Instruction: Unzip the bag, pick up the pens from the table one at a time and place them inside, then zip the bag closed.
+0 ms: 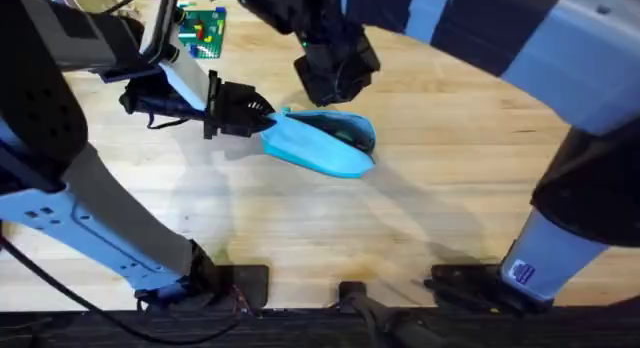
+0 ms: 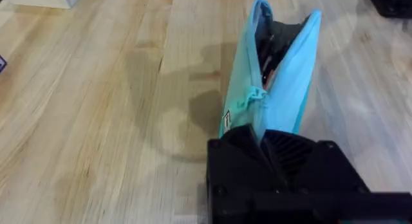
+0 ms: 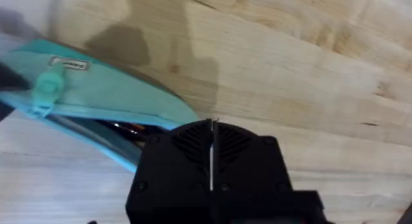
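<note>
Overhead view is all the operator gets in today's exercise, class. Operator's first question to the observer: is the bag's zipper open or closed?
Observer: Open. The left wrist view shows the bag gaping, with dark contents inside.
Operator: Where is the zipper pull?
Observer: The zipper pull sits at the end pinched by the left gripper.
Operator: And the right gripper?
Observer: In the right wrist view, the right gripper is shut, at the bag's mouth away from the pull.
</note>
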